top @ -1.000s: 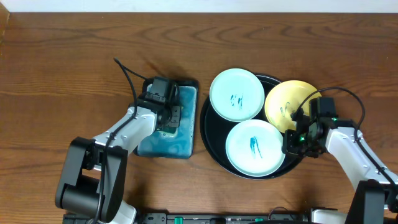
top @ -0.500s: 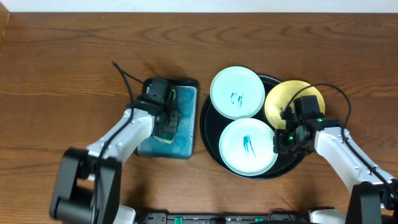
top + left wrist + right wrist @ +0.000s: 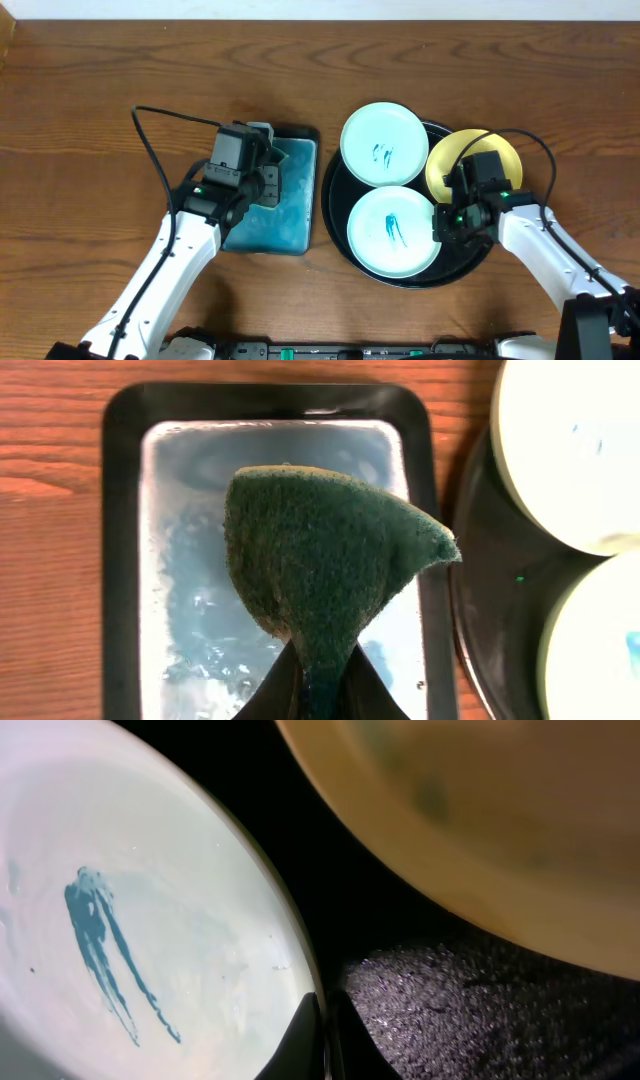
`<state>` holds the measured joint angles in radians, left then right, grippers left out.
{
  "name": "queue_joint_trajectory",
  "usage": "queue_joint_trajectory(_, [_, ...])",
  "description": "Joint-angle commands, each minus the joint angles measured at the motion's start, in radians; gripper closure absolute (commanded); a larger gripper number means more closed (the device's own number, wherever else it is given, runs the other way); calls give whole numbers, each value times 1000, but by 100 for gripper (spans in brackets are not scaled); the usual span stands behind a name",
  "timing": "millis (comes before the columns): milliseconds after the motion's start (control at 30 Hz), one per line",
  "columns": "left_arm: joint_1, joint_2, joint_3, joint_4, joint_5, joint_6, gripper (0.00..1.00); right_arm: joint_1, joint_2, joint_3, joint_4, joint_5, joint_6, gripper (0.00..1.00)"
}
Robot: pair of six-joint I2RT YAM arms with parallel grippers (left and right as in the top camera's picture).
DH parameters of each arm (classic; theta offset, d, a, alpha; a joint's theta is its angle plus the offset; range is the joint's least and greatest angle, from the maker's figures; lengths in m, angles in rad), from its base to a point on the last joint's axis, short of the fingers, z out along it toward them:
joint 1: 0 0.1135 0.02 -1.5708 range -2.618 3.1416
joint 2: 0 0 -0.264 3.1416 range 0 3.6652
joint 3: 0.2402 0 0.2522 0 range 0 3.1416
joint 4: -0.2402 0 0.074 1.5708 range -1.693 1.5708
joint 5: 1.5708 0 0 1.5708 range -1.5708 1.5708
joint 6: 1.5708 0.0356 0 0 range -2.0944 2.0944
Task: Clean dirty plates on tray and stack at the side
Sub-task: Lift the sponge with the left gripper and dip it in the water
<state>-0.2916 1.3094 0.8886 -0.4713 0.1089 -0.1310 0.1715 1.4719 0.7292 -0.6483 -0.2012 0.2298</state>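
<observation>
Brown wood-grain table (image 3: 80, 100) beneath everything, bare to the left of the left hand and beyond both hands.

Left hand (image 3: 312, 682) poised over a black-rimmed basin (image 3: 122, 560) of blue water, fingers pinched on the narrow end of a dark green sponge (image 3: 320, 550). Sponge fanned out ahead of the fingertips, held clear above the water, wet-looking. Basin directly under this hand, long sides running away from it.

Round black tray (image 3: 333, 215) just to the right of the left hand, touching or nearly touching the basin; right hand (image 3: 320, 1025) low over its right part.

Right hand's fingers pressed together on the right rim of the near mint plate (image 3: 390, 232), one fingertip over the plate's face, the other outside it above the tray floor. Plate to the left of this hand, teal streaks at its middle.

Far mint plate (image 3: 385, 145) ahead and to the left of the right hand, teal scribble on it, its far edge overhanging the tray rim.

Yellow plate (image 3: 445, 165) just ahead of the right hand, tilted on the tray's right rim, partly hidden by the wrist.
</observation>
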Motion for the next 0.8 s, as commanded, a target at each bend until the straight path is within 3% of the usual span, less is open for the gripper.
queue_joint_trajectory(0, [3,-10,0,8,104,-5,92,13,6,-6,6,13,-10,99])
queue_joint_trajectory(400, [182,5,-1,55,465,2,92,13,6,-6,5,13,-10,99])
queue_joint_trajectory(767, [301,148,-1,151,856,54,92,13,6,-6,10,14,-11,99])
